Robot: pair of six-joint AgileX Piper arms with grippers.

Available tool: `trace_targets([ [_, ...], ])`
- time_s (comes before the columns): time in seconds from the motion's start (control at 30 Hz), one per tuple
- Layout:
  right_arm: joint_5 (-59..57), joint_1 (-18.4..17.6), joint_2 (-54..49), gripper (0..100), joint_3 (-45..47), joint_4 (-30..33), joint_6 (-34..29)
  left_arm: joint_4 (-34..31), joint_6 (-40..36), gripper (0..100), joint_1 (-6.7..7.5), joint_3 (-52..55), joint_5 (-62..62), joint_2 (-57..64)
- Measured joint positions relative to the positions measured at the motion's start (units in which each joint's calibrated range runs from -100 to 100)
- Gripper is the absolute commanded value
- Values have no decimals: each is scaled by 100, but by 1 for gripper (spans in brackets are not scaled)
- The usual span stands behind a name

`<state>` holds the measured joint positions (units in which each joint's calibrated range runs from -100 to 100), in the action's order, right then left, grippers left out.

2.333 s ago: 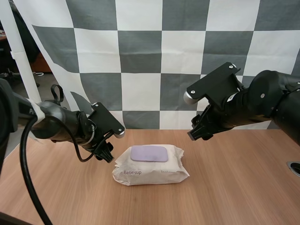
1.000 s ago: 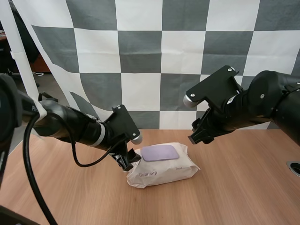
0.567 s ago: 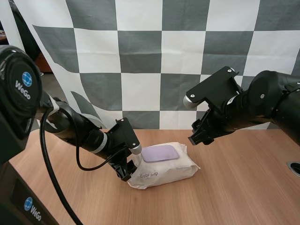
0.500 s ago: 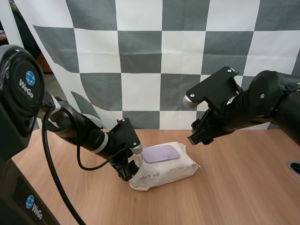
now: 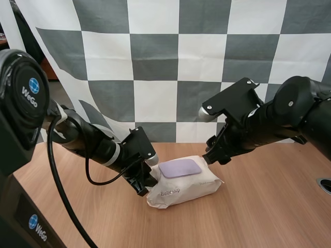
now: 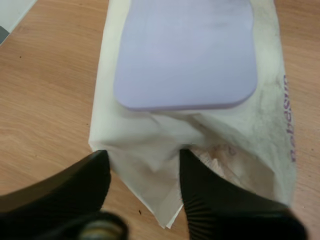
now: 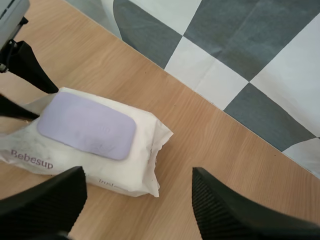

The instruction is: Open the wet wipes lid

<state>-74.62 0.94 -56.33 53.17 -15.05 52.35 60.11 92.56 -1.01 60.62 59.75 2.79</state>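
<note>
Noted: wet wipes pack (image 5: 183, 186) lay centrally on the desk (image 5: 269, 206), lilac lid (image 5: 179, 168) flat and shut. Left gripper (image 6: 142, 155) spread, straddling the crimped end flap, presumably to anchor it. Right gripper (image 7: 139, 172) spread wide above the opposite end, likely positioned for the lid

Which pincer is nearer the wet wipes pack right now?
Left. The left pincer stands open astride the crimped end of the wet wipes pack, just short of the lilac lid. The right pincer, open, hovers above the pack's other end, apart from it.
</note>
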Motion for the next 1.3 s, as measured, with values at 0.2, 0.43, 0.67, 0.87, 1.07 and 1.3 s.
trace_targets([
  [0.2,-103,0,0,100,76,-181,568,278,0,0,0,0,-35,0],
  [0.43,-284,0,0,100,671,-857,1838,360,0,0,0,0,-21,0],
  [0.67,-241,0,0,100,942,-861,2897,52,0,26,0,0,237,0],
  [0.87,-241,0,0,100,942,-861,3256,-97,0,100,0,0,371,95],
  [1.07,-258,0,0,100,942,-861,3163,-497,-18,100,0,0,624,308],
  [1.3,-350,0,0,100,942,-861,3119,-341,-26,100,-8,0,739,548],
])
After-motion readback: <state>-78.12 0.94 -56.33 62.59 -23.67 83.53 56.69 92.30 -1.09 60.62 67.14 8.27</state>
